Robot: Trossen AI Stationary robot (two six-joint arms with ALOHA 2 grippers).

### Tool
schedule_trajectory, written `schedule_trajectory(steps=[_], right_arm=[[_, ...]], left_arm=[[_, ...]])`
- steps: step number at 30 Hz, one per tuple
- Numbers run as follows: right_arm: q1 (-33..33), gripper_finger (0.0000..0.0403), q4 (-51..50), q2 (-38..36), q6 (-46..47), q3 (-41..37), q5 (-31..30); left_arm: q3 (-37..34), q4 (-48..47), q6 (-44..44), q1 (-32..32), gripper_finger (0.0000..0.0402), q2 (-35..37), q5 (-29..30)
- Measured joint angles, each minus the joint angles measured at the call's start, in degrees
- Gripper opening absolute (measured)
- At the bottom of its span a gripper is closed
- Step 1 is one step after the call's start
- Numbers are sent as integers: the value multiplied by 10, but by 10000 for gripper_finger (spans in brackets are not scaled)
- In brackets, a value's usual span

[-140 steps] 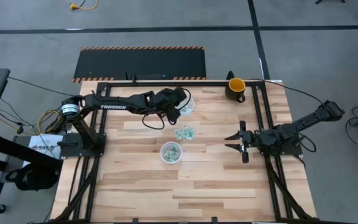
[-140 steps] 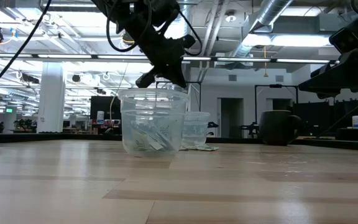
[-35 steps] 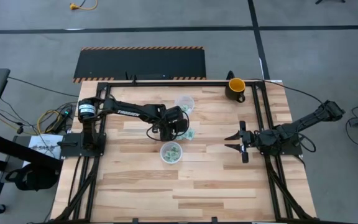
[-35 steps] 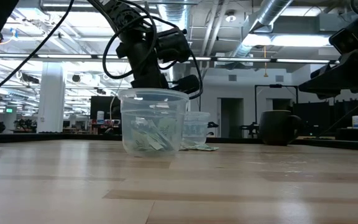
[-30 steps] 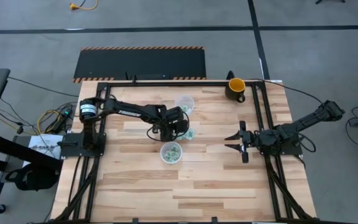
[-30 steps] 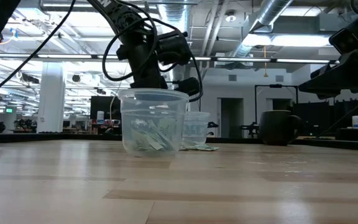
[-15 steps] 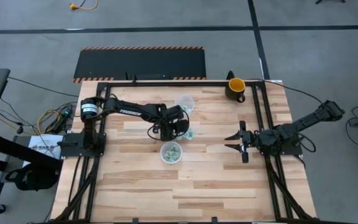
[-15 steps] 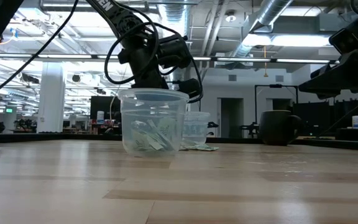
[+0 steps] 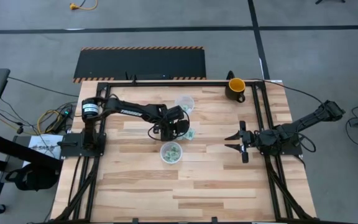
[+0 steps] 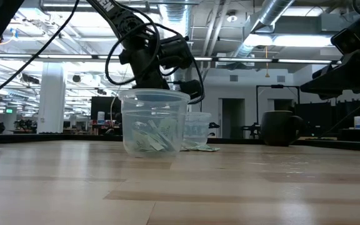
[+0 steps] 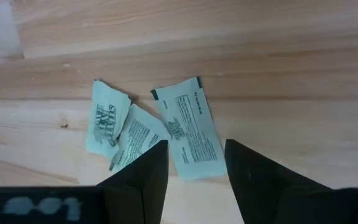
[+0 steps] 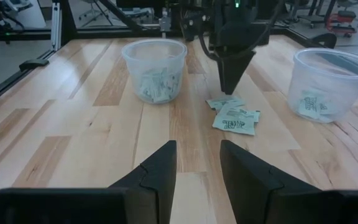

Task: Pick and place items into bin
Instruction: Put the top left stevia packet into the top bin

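Observation:
Three pale green packets [image 11: 166, 130] lie flat on the wood between two clear cups; they also show in the high view [image 9: 189, 133] and the right wrist view [image 12: 232, 116]. My left gripper [image 11: 196, 167] points down just above them, open, one finger on either side of the nearest packet [image 11: 190, 135]. The near cup [image 9: 171, 152] holds several packets, the far cup [image 9: 184, 103] far fewer. My right gripper [image 9: 237, 142] waits open at the table's right.
A yellow-and-dark mug [image 9: 235, 88] stands at the far right corner. The near cup [image 10: 155, 122] stands in front of the left arm in the low view. Black frame rails [image 9: 269, 124] run along the table's sides. Bare wood lies toward the near edge.
My left gripper has come from above the far cup toward the near edge and down to the loose packets. In the last second it has only eased a little lower over them. The packets and cups have kept still.

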State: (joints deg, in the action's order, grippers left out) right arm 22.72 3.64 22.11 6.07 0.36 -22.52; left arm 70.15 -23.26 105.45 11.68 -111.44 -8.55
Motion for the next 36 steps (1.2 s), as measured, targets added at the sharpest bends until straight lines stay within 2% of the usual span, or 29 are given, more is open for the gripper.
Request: schedule_trajectory(steps=[19, 25, 36], right_arm=[[0, 118, 0, 0, 0, 0, 0], [0, 118, 0, 0, 0, 0, 0], [0, 118, 0, 0, 0, 0, 0]], left_arm=[[5, -2, 5, 5, 141, -19, -14], [4, -8, 5, 5, 103, -20, -12], [2, -14, -1, 7, 6, -21, -2]])
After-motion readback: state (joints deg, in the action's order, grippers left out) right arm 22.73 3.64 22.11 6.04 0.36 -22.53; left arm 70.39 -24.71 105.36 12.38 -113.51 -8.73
